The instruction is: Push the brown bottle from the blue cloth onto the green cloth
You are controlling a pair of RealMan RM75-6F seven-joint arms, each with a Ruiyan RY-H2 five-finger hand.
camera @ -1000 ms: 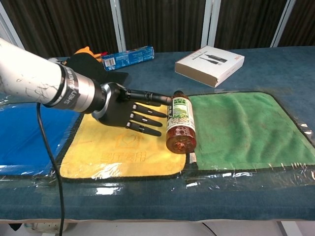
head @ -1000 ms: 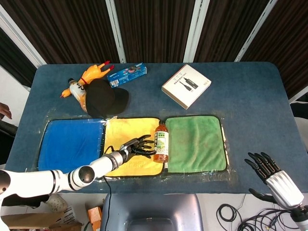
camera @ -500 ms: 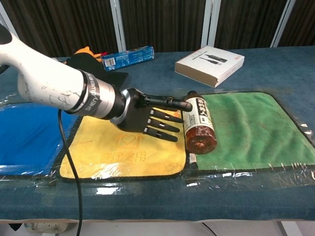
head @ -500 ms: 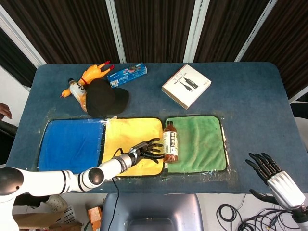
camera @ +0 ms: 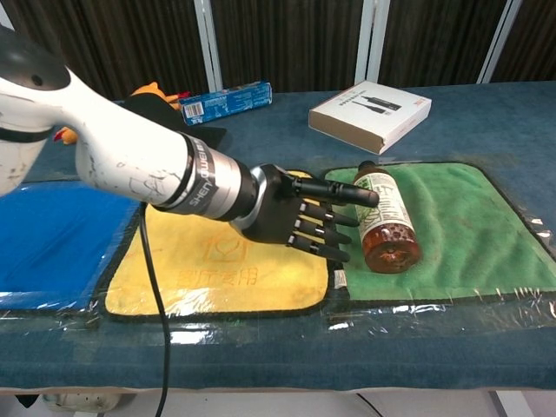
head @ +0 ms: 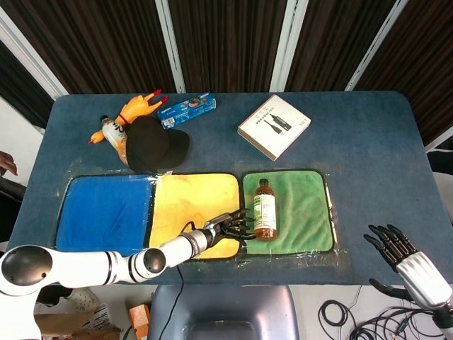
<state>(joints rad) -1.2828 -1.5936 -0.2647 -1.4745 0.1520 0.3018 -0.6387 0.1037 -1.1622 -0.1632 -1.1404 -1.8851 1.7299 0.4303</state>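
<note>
The brown bottle [head: 265, 208] [camera: 383, 219] lies on its side on the left part of the green cloth [head: 301, 209] [camera: 460, 221], cap pointing away from me. My left hand [head: 231, 227] [camera: 300, 214] is stretched flat with fingers spread, fingertips [camera: 351, 196] touching the bottle's left side, over the seam between the yellow cloth [head: 191, 205] [camera: 226, 265] and the green one. The blue cloth [head: 102, 212] [camera: 52, 243] lies far left with nothing on it. My right hand [head: 400, 255] hangs open off the table's near right corner, holding nothing.
A white box [head: 274, 126] [camera: 370, 103] sits behind the green cloth. A black cap [head: 152, 145], a rubber chicken [head: 124, 117] and a blue toothpaste box [head: 187, 111] [camera: 226, 102] lie at the back left. Clear tape holds down the cloths' edges.
My left hand has swept rightward, rolling the bottle from the yellow cloth's right edge across the seam onto the green cloth. The right hand has barely moved.
</note>
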